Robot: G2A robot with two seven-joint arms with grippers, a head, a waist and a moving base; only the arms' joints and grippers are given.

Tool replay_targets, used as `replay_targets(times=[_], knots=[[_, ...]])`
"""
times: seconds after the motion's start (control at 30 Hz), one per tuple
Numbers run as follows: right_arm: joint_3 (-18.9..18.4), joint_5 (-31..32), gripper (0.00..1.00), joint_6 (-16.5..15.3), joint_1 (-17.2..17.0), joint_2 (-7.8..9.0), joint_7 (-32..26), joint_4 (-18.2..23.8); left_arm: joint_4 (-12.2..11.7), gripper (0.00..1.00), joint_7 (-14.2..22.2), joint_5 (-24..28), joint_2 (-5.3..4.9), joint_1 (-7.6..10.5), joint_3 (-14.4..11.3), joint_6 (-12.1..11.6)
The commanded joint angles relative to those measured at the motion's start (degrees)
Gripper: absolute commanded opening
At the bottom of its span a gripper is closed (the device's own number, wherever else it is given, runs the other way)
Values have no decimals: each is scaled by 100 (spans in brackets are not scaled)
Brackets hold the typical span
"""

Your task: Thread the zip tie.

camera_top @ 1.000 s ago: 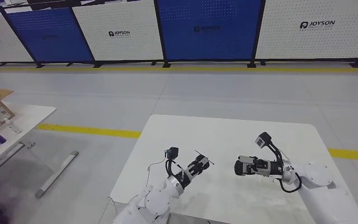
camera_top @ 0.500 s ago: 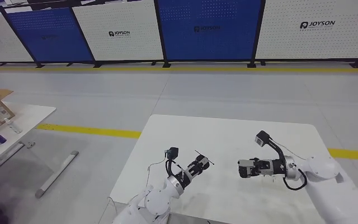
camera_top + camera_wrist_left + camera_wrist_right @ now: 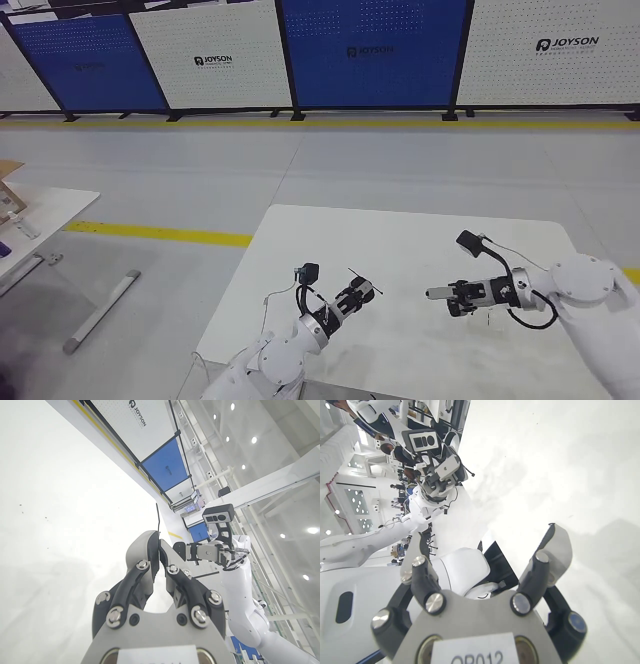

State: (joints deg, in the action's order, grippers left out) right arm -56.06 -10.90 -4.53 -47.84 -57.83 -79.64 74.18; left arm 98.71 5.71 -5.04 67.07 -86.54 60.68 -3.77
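Jutting thin black zip tie

Wide gap between both jaws, zip tie jutting

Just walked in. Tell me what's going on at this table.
The robot is working on threading a zip tie. Its left gripper is shut on the thin black zip tie and holds it above the white table, with one end sticking out past the fingertips. The right gripper is open and empty. It sits across a gap from the left one and points toward it. Nothing is threaded yet.
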Motion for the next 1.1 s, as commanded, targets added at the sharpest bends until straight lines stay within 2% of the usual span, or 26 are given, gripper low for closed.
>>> replay_targets(times=[0.0, 0.07, 0.13, 0.17, 0.37, 0.47, 0.53, 0.93, 0.97, 1.0, 1.07], knots=[[0, 0, 100, 0, 0, 0, 0, 0, 0, 0, 0, 0, 0, 0, 0, 0], [36, 209, 100, 26, -51, 1, 240, 76, 0, 0, 0, 0, 0, 0, 0, 0], [-10, 242, 100, 3, -68, 22, 224, 107, 0, 0, 0, 0, 0, 0, 0, 0], [-54, 487, 100, 75, -25, 51, 255, 111, 0, 0, 0, 0, 0, 0, 0, 0], [-461, 1541, 100, 861, 92, 269, 0, 462, 0, 0, 0, 0, 0, 0, 0, 0], [-327, 2020, 100, 1403, 211, 339, 0, 496, 0, 0, 0, 0, 0, 0, 0, 0], [-66, 2335, 100, 1752, 370, 352, 0, 445, 0, 0, 0, 0, 0, 0, 0, 0], [-53, 2345, 100, 1828, 374, 350, 28, 409, 0, 0, 0, 0, 0, 0, 0, 0], [-50, 2396, 100, 1975, 379, 354, 10, 362, 0, 0, 0, 0, 0, 0, 0, 0], [-55, 2578, 100, 2344, 450, 361, 49, 324, 0, 0, 0, 0, 0, 0, 0, 0], [-51, 2710, 100, 2401, 505, 359, 25, 308, 0, 0, 0, 0, 0, 0, 0, 0]])
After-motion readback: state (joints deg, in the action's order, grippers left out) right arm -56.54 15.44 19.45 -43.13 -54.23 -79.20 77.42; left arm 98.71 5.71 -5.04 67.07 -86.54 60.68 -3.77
